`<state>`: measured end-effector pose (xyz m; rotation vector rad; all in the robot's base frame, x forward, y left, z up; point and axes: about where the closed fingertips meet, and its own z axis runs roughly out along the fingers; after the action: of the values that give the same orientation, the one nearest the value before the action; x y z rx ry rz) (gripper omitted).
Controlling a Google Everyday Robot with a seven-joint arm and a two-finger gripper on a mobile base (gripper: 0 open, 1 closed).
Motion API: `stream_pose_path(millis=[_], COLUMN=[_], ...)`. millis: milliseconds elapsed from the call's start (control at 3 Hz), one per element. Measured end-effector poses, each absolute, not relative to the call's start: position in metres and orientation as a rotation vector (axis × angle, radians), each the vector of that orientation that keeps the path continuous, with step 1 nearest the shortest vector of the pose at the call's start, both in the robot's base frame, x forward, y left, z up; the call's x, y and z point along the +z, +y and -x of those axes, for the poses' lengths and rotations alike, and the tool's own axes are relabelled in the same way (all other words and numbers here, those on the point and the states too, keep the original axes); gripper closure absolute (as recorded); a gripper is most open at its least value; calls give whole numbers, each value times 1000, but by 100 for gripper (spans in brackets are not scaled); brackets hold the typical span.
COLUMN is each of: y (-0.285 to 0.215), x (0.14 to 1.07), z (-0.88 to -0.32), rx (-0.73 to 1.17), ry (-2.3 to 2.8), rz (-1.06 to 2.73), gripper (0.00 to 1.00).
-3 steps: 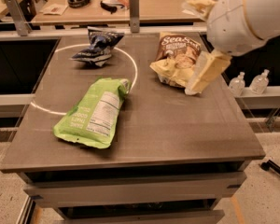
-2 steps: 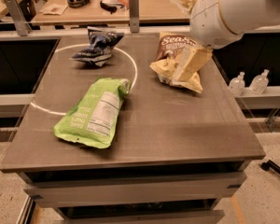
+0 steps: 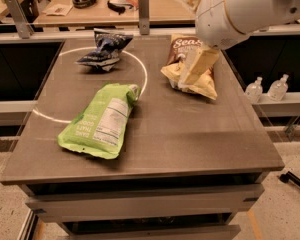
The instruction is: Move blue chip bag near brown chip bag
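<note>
I see the brown counter (image 3: 190,134) filling most of the frame, with a thin white circle line (image 3: 143,74) painted on its upper left part. The thick white arm (image 3: 240,9) comes in from the upper right corner. The light green pouch (image 3: 102,121) lies flat at the centre left, its white label facing up and its upper end lying across the circle line.

The brown chip bag (image 3: 182,46) lies at the upper right of the counter, partly covered by the arm. The blue chip bag (image 3: 104,51) sits crumpled at the upper left, inside the circle, well apart from the brown chip bag.

The hand (image 3: 197,66) hangs under the arm, its cream-coloured part directly over the brown chip bag. It is fully open, but I cannot tell whether it touches this bag. It is far from the blue chip bag.

Two small clear bottles (image 3: 254,89) stand on a ledge at the right edge.
</note>
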<state>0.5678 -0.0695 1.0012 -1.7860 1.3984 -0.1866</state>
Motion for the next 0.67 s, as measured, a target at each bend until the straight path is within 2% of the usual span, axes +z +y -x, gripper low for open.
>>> stream_pose_path(millis=[667], y=[-29], x=[980], z=[-603], rx=[-120], ry=[1298], rz=[1768], gripper=[0])
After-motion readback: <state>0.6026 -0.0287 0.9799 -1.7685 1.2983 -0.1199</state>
